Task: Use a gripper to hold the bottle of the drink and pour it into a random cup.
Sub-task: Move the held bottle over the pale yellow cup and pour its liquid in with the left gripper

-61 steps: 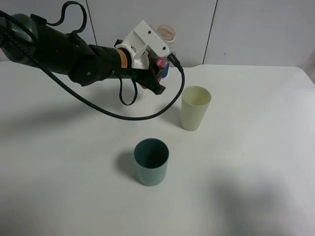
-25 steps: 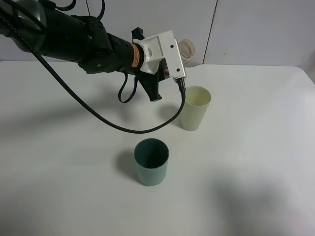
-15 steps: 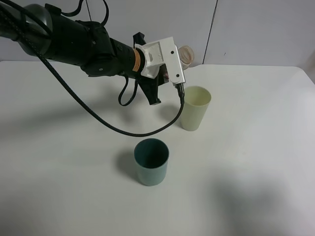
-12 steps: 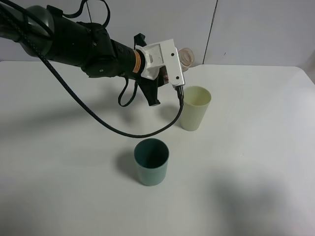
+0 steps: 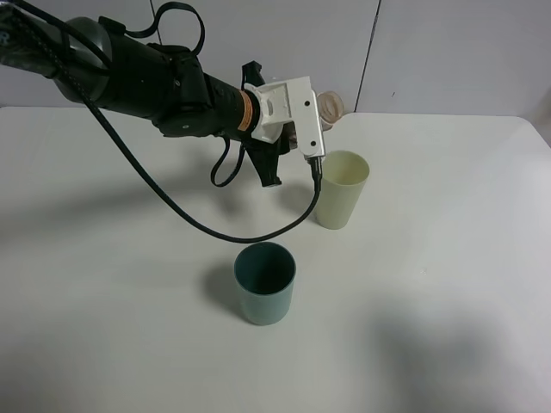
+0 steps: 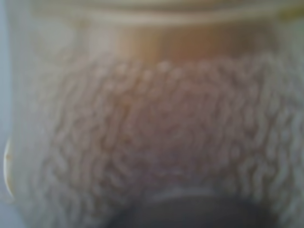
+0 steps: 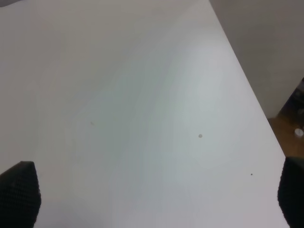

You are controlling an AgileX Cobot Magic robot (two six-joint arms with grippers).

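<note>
In the exterior high view my left gripper (image 5: 301, 120), a white claw on a black arm, is shut on the bottle of the drink (image 5: 328, 105). The bottle lies tipped on its side, its open mouth pointing right, just above and behind the left rim of the pale yellow-green cup (image 5: 343, 189). No stream of liquid shows. The left wrist view is filled by a blurred close view of the bottle (image 6: 156, 123) with foamy brown liquid. My right gripper (image 7: 156, 194) is open over bare table; only its dark fingertips (image 7: 19, 192) show.
A shorter dark teal cup (image 5: 265, 282) stands in front of the yellow-green cup, nearer the camera. A black cable (image 5: 172, 206) loops down from the left arm over the white table (image 5: 448, 284). The right wrist view shows the table's edge (image 7: 247, 95).
The left gripper has turned at the wrist and shifted right toward the yellow-green cup, tipping the bottle from near upright onto its side. The cups have not moved.
</note>
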